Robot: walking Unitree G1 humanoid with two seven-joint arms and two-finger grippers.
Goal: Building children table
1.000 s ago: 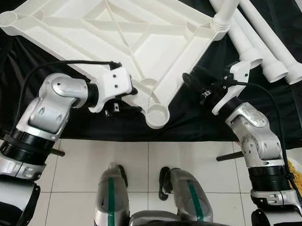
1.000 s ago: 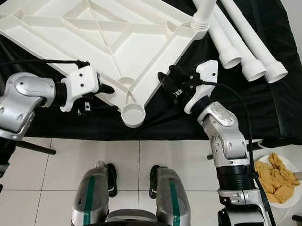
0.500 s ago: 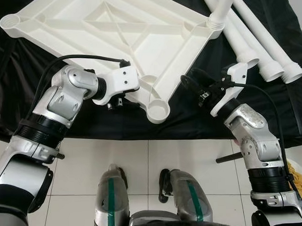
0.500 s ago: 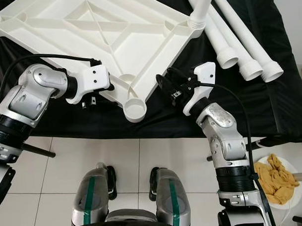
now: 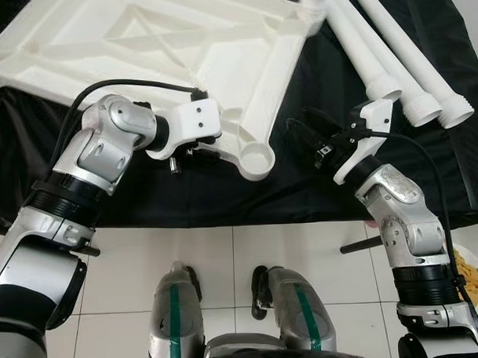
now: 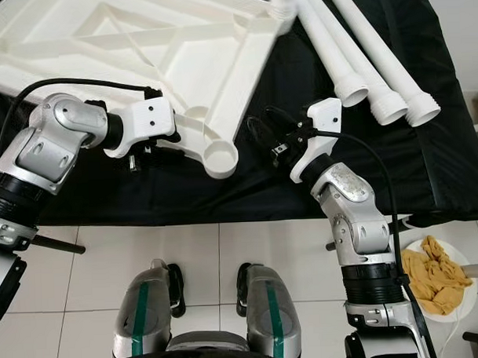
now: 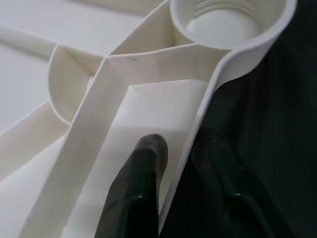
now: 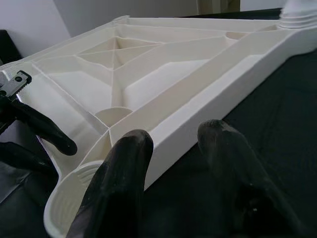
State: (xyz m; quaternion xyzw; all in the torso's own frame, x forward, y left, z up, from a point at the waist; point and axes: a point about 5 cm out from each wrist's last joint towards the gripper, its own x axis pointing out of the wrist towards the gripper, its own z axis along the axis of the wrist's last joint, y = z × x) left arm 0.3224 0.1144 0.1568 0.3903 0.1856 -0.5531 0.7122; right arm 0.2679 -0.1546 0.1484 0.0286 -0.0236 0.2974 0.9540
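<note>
One leg [image 5: 318, 5] looks seated in the far corner of the table top [image 5: 179, 47] — its threaded collar sits at that corner socket, though the joint itself is at the frame edge, so I can't confirm it's tight. Three more white legs [image 6: 376, 56] lie loose on the black cloth [image 5: 302, 177], just right of the top, threaded ends toward the robot.

Top is upside down, ribs up. Near corner socket [image 5: 255, 156] is empty; the left wrist view shows internal threads in it [image 7: 233, 20].

Left gripper [image 5: 197, 158] is pinched on the rim of the top just beside that empty socket — one finger [image 7: 141, 188] inside the rib pocket, the other outside the wall, against the cloth. Reads as steadying or repositioning the top.

Right gripper [image 5: 310, 133] hovers over the cloth, just right of the near edge, fingers [image 8: 119, 183] spread and holding nothing, apart from the plastic.

Rough estimate: about a quarter done. Left to do: thread in the three loose legs, then flip the table upright. Near socket looks like the obvious next target.
</note>
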